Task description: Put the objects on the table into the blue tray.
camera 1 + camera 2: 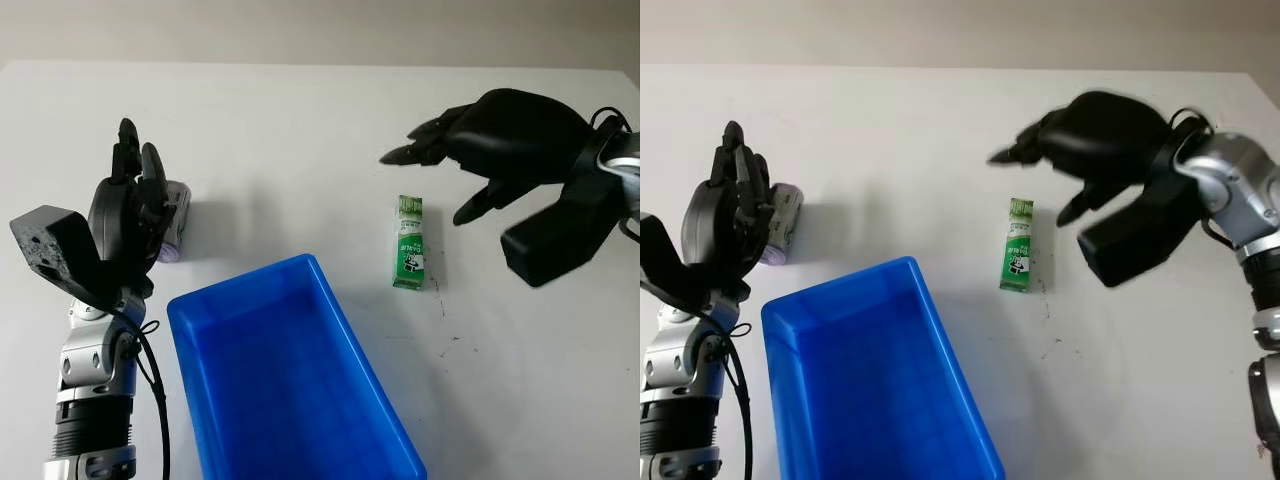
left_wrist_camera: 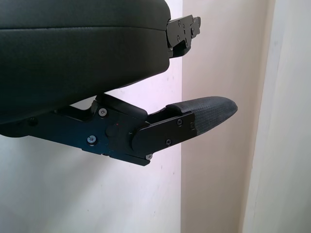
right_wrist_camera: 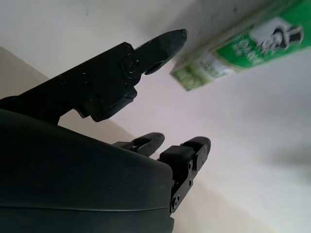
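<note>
Right hand open above the table, just beyond and to the right of the green toothpaste box.

The right hand holds nothing, its fingers stretched wide over the white surface; the green box lies flat on the table below and just beside its fingertips, not touched. The blue tray stands nearer the robot, to the left of the box and well apart from this hand. The left hand is held level above the table at the tray's far left corner, open and holding nothing, with a small pale purple roll lying on the table just behind it.
</note>
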You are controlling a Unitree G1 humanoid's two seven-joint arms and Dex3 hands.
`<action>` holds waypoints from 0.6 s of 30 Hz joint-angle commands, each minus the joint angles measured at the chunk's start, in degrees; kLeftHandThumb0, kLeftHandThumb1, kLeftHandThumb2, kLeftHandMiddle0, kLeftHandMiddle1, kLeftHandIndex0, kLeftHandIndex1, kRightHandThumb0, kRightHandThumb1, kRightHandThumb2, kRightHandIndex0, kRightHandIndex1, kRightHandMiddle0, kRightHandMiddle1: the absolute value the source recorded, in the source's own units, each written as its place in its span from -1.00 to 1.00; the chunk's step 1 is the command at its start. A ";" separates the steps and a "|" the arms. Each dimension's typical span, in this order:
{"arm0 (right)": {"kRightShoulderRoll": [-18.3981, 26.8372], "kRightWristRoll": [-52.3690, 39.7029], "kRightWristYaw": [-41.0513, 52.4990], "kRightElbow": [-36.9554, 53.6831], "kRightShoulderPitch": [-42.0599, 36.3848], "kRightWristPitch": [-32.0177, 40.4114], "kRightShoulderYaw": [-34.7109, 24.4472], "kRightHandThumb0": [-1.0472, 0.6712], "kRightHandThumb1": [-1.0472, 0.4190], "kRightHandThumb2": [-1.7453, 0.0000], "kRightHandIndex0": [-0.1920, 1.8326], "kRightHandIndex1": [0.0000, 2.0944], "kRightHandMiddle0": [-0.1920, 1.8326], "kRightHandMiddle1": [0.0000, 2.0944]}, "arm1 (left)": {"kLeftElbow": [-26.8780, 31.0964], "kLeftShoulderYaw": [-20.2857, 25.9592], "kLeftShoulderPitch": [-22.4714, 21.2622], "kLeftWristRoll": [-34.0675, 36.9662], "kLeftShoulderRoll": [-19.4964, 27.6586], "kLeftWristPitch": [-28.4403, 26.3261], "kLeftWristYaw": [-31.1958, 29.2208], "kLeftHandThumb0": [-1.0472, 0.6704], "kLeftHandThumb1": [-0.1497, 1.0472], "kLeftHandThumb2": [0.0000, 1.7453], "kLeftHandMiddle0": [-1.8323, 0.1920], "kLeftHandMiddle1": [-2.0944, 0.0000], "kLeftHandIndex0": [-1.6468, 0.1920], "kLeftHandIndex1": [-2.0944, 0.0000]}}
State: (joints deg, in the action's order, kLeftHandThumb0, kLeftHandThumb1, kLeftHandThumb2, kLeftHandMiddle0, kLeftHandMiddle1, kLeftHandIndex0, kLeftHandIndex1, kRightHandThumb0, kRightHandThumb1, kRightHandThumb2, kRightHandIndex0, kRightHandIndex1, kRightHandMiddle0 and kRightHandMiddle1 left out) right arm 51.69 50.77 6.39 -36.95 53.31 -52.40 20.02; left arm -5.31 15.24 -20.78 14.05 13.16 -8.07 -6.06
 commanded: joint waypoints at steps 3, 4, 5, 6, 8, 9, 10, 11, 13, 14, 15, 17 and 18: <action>0.84 7.20 -10.24 -3.27 3.35 -3.53 3.60 -0.01 -0.74 0.90 -0.29 -0.89 -0.32 -0.94 | 0.10 -0.16 -1.24 -0.28 0.49 -0.44 0.13 -0.66 1.00 -0.20 1.00 1.00 1.00 1.00; 0.78 9.77 -14.07 -3.60 3.65 -3.90 4.78 0.01 -0.76 0.90 -0.28 -0.90 -0.32 -0.94 | 0.09 -0.24 -1.27 -0.36 0.50 -0.46 0.14 -0.65 1.00 -0.19 1.00 1.00 1.00 1.00; 0.68 11.83 -17.27 -4.06 3.88 -4.13 5.86 0.03 -0.77 0.90 -0.27 -0.89 -0.30 -0.93 | 0.01 -0.24 -1.31 -0.32 0.50 -0.43 0.07 -0.65 1.00 -0.19 1.00 1.00 1.00 1.00; 0.50 13.38 -20.05 -4.71 4.10 -4.39 6.85 0.05 -0.78 0.91 -0.28 -0.90 -0.31 -0.93 | -0.14 -0.21 -1.34 -0.30 0.52 -0.25 -0.02 -0.65 1.00 -0.19 1.00 1.00 1.00 1.00; -0.17 15.33 -24.69 -6.37 4.22 -5.00 8.69 0.07 -0.80 0.91 -0.28 -0.91 -0.31 -0.94 | -0.11 -0.15 -1.22 -0.30 0.57 -0.25 -0.02 -0.65 1.00 -0.19 1.00 1.00 1.00 1.00; -0.36 16.04 -26.53 -7.05 4.37 -5.17 9.46 0.09 -0.80 0.92 -0.28 -0.91 -0.32 -0.94 | -0.06 -0.14 -1.16 -0.29 0.59 -0.26 -0.04 -0.64 1.00 -0.19 1.00 1.00 1.00 1.00; -0.70 16.92 -28.89 -7.82 4.42 -5.34 10.40 0.09 -0.81 0.92 -0.28 -0.91 -0.32 -0.94 | -0.05 -0.15 -1.13 -0.32 0.67 -0.31 -0.09 -0.65 1.00 -0.19 1.00 1.00 1.00 1.00; -1.03 17.62 -30.66 -8.55 4.51 -5.47 11.27 0.10 -0.82 0.91 -0.29 -0.91 -0.32 -0.94 | -0.14 -0.14 -1.13 -0.29 0.73 -0.28 -0.19 -0.65 1.00 -0.19 1.00 1.00 1.00 1.00; -1.71 18.13 -32.85 -9.92 4.54 -5.85 12.71 0.08 -0.87 0.90 -0.31 -0.92 -0.34 -0.95 | -0.10 -0.13 -1.03 -0.18 0.74 -0.25 -0.38 -0.65 1.00 -0.20 1.00 1.00 1.00 1.00; -1.87 18.23 -33.45 -10.33 4.62 -5.95 13.24 0.07 -0.89 0.90 -0.31 -0.92 -0.35 -0.95 | -0.02 -0.15 -0.95 -0.14 0.75 -0.24 -0.47 -0.65 1.00 -0.20 1.00 1.00 1.00 1.00; -2.06 19.06 -35.07 -10.50 4.56 -5.75 14.13 0.05 -0.90 0.90 -0.31 -0.92 -0.34 -0.95 | 0.10 -0.14 -0.91 -0.07 0.75 -0.39 -0.51 -0.65 1.00 -0.20 1.00 1.00 1.00 1.00; -2.43 20.73 -38.28 -11.12 4.48 -5.46 15.96 -0.01 -0.92 0.90 -0.27 -0.90 -0.30 -0.93 | 0.13 -0.08 -0.84 -0.13 0.76 -0.37 -0.43 -0.65 1.00 -0.20 1.00 1.00 1.00 1.00; -2.63 21.75 -40.25 -11.74 4.53 -5.36 17.02 -0.03 -0.93 0.91 -0.26 -0.88 -0.28 -0.91 | 0.10 -0.10 -0.76 -0.30 0.85 -0.29 -0.42 -0.65 1.00 -0.20 1.00 1.00 1.00 1.00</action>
State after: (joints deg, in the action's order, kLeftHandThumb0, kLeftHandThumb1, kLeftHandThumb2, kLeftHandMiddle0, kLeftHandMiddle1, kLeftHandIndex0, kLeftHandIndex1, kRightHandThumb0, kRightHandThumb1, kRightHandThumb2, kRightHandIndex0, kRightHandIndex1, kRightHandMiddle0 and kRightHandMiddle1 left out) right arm 49.71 71.69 -32.33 -47.92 57.25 -57.76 35.68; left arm -5.56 14.95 -21.13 13.96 13.23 -8.37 -6.27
